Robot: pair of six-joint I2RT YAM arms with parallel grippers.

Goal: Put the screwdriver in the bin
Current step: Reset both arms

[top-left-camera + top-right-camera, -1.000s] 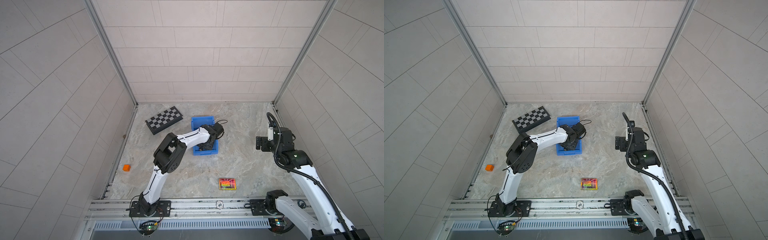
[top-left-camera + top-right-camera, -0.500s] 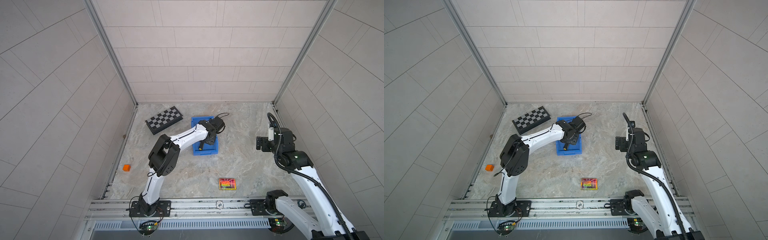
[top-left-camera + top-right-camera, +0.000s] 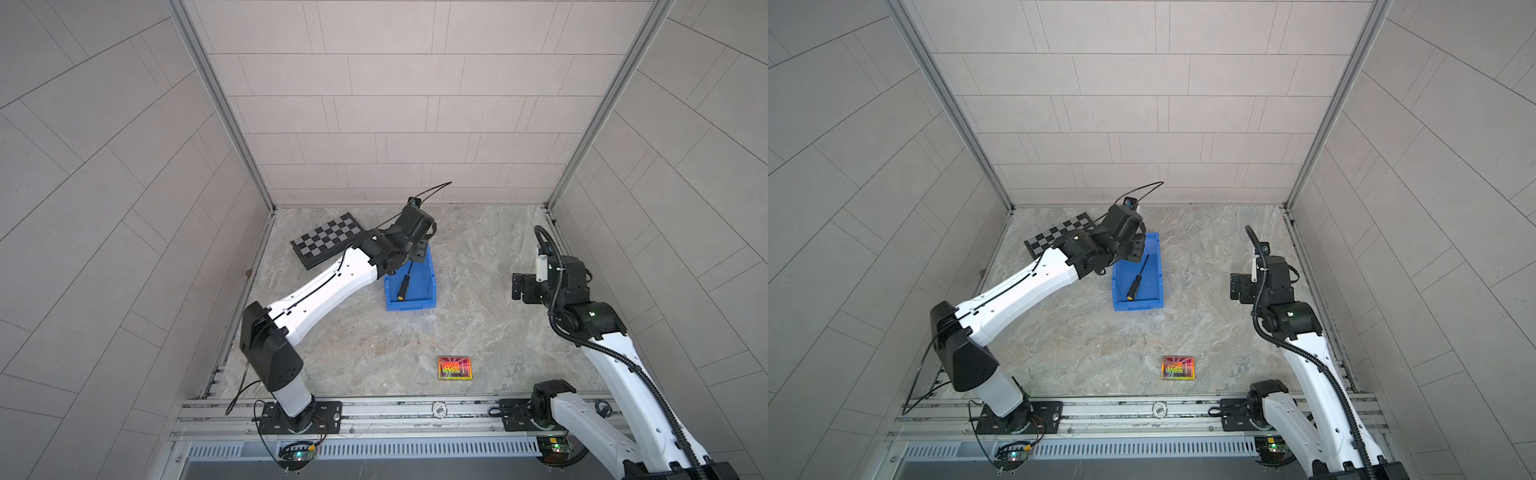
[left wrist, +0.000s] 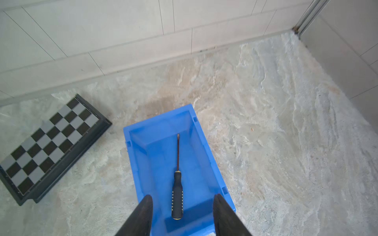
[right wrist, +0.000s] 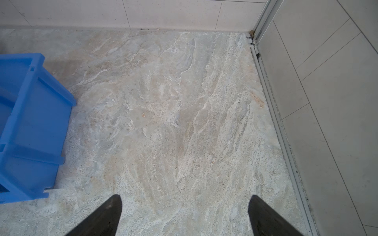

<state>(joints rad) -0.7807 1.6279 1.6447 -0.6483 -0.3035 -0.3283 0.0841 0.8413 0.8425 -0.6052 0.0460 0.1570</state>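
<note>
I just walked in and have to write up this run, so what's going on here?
The screwdriver lies flat on the floor of the blue bin, its yellow cap toward the near end. The left gripper hangs above it with jaws open and touches nothing, so the tool looks released. The right gripper, also open, hovers over the table, apart from the bin. A chequered board and a colourful card lie elsewhere on the table.
</note>
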